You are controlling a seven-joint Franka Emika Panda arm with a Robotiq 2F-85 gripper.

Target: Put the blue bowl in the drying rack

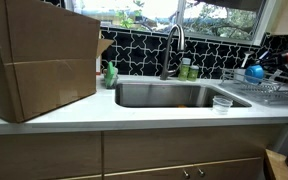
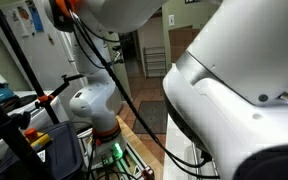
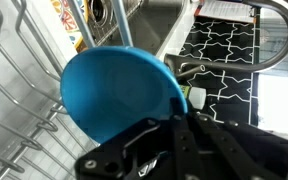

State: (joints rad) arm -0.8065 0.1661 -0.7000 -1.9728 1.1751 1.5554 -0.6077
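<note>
Fingers of the black Robotiq gripper [image 3: 174, 128] are clenched on the rim of the small, round, glossy bright blue bowl [image 3: 119, 92], as far as I can judge from my wrist view: the rim runs in between the dark fingers, but the contact itself is partly hidden. Beside the bowl I see the thin silvery wires of the low rectangular drying rack [image 3: 24, 95]. In an exterior view the blue bowl [image 1: 254, 72] hangs just above the drying rack [image 1: 272, 93], which stands on the white countertop [image 1: 134, 115]. A small clear glass cup [image 1: 222, 103] stands at the front edge of the stainless steel sink basin [image 1: 169, 95]. A big brown cardboard box [image 1: 34, 60] sits well apart, beyond the sink
</note>
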